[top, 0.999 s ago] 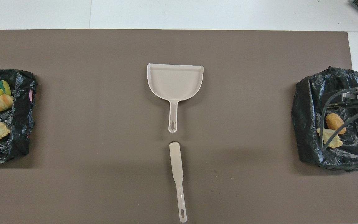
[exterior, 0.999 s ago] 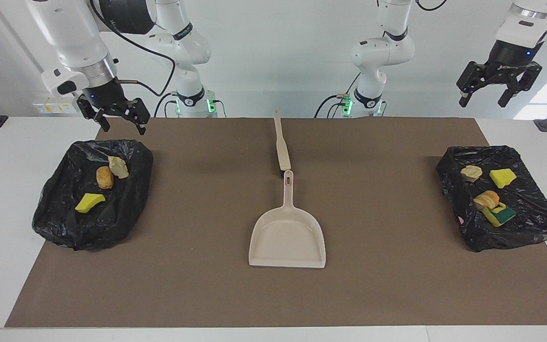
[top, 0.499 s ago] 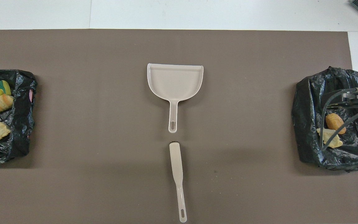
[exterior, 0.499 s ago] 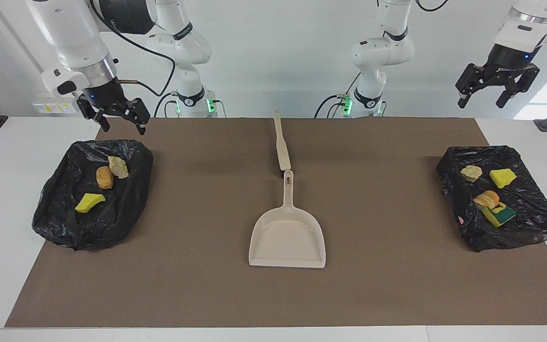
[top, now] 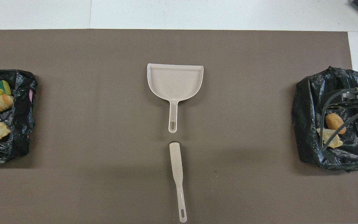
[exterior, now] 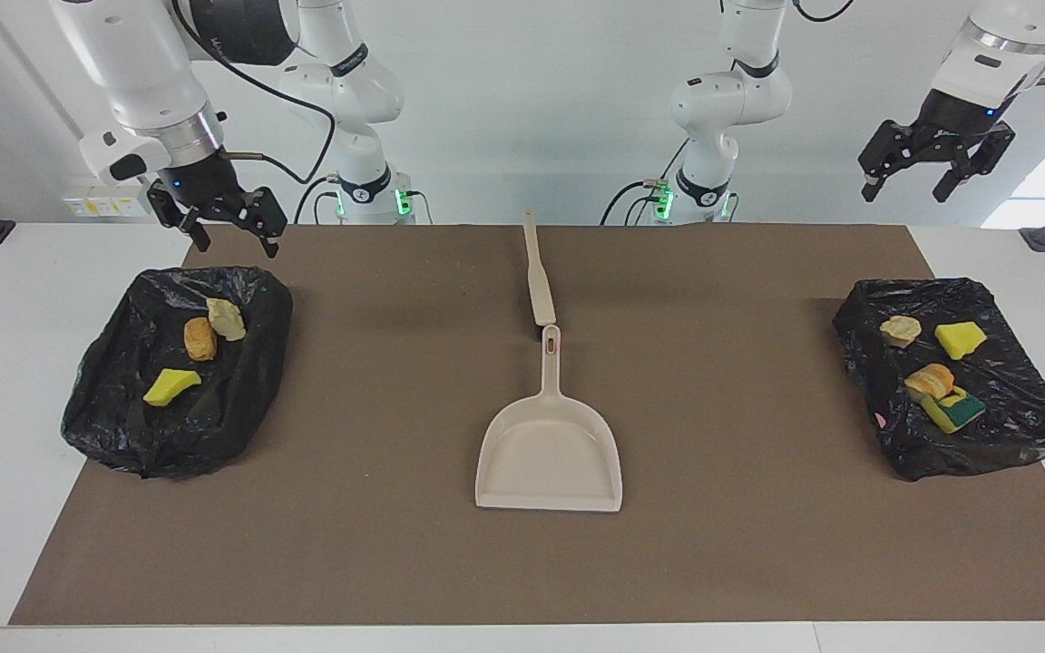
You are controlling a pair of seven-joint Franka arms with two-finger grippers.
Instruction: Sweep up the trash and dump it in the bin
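Observation:
The trash lies in two black-bag-lined bins. The bin at the right arm's end holds a yellow sponge chunk, an orange-brown lump and a pale lump. The bin at the left arm's end holds several pieces, among them a green-backed sponge and a pale lump. My right gripper hangs open high above its bin, holding nothing. High in the air by the other bin, my left gripper is open and holds nothing.
A beige dustpan lies mid-mat, its handle pointing toward the robots. A beige brush lies in line with it, nearer the robots. A brown mat covers the white table. The right arm's cables cross over its bin.
The left gripper has sunk slightly and drifted toward the table's middle. The right gripper, trash, dustpan and brush have not moved.

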